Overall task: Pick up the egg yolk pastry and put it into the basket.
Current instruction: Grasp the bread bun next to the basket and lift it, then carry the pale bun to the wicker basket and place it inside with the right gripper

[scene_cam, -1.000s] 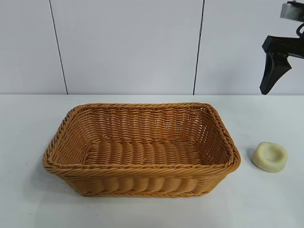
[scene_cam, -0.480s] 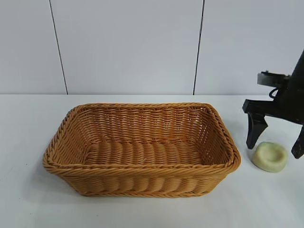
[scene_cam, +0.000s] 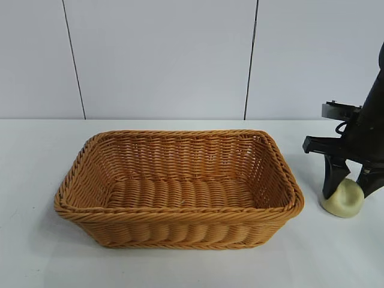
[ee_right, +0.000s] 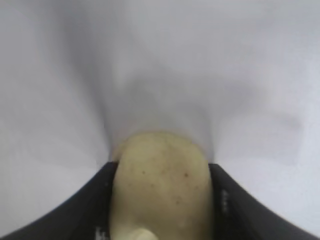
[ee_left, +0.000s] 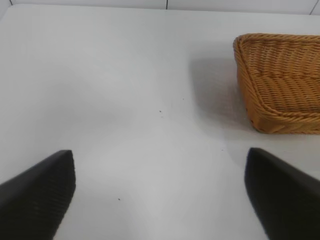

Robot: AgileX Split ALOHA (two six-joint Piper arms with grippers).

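Observation:
The egg yolk pastry [scene_cam: 342, 200], a small pale cream-yellow puck, sits on the white table to the right of the basket [scene_cam: 180, 225], a large orange-brown wicker one. My right gripper [scene_cam: 348, 187] is down at the pastry with one finger on each side, shut on it. In the right wrist view the pastry [ee_right: 160, 187] fills the gap between the two black fingers, touching both. My left gripper [ee_left: 160, 195] is open and empty over bare table, off the basket's left end; a corner of the basket [ee_left: 280, 85] shows in its view.
The white table [scene_cam: 36, 180] runs to a white panelled wall behind. The basket holds nothing.
My right gripper came down from high above the table to the pastry, straddled it with fingers apart, and has now shut on it. The pastry and basket have not moved.

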